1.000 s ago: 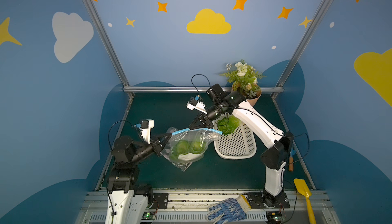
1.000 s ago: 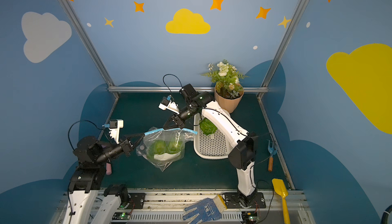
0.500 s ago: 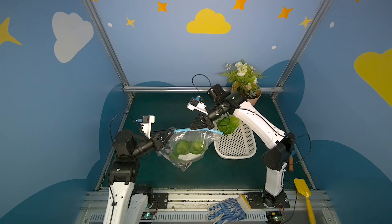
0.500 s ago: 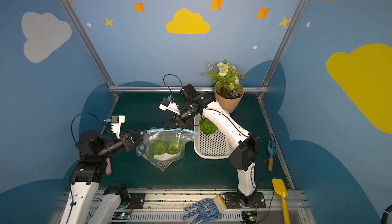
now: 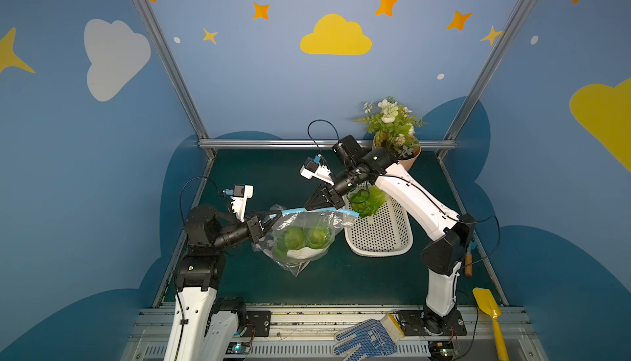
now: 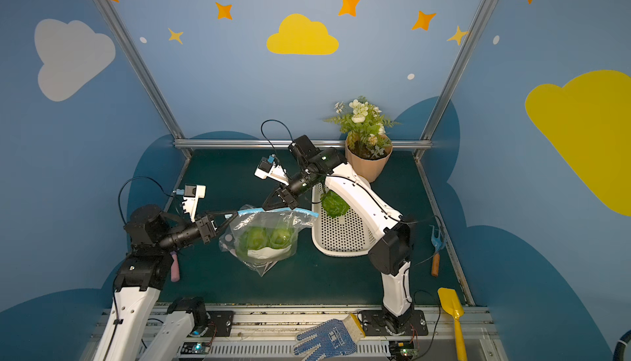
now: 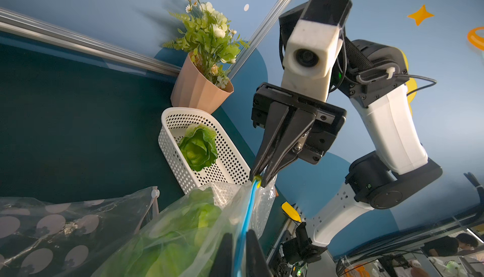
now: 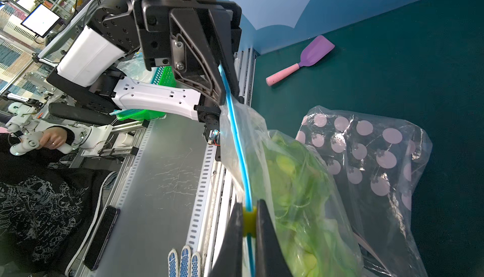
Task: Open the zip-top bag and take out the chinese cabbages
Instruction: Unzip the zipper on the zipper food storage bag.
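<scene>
The clear zip-top bag point(image 5: 302, 260) point(image 6: 263, 256) hangs above the green mat between both arms. Two chinese cabbages point(image 5: 294, 238) point(image 5: 319, 236) sit inside it. A third cabbage point(image 5: 367, 202) point(image 7: 199, 148) lies in the white perforated basket point(image 5: 379, 250). My left gripper point(image 5: 273, 214) point(image 7: 239, 239) is shut on the left end of the blue zip strip point(image 8: 237, 136). My right gripper point(image 5: 309, 207) point(image 8: 248, 210) is shut on the yellow slider point(image 8: 248, 220) point(image 7: 257, 178) partway along that strip.
A potted white-flowered plant point(image 5: 392, 134) stands behind the basket. A second, polka-dot bag point(image 8: 366, 152) lies on the mat under the held bag. A pink-handled purple scoop point(image 8: 301, 63) lies by the left wall; a yellow shovel point(image 5: 488, 308) and a glove point(image 5: 365, 337) lie at the front.
My left gripper has stayed at the zip strip's left end and pinches it. The right arm and the bag have stayed put.
</scene>
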You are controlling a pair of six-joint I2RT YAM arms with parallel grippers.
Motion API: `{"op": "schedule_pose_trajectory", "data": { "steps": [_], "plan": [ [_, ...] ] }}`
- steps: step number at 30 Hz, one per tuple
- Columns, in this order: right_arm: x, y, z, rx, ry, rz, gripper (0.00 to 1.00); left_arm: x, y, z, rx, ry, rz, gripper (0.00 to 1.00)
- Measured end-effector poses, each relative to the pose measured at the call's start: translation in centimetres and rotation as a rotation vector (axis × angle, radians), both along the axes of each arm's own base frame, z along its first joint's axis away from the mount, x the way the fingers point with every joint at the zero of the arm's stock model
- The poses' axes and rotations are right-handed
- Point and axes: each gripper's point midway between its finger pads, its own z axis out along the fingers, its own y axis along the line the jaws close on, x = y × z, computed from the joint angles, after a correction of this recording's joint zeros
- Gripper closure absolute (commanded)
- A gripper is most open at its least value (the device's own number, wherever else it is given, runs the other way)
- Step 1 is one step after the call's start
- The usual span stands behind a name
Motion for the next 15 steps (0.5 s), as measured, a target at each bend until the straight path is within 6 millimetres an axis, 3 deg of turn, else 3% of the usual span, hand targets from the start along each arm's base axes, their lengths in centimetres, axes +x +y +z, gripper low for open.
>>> {"op": "schedule_pose_trajectory", "data": {
  "steps": [10, 15],
  "plan": [
    [0.6, -0.2, 0.1, 0.020, 0.013, -0.004, 1.00, -0.1, 0.3, 0.3, 0.007, -0.017, 0.034, 0.96],
    [1.6, -1.1, -1.0, 0.002, 0.023, -0.030, 1.00, 0.2, 0.8, 0.2, 0.012, -0.018, 0.064, 0.96]
  ]
}}
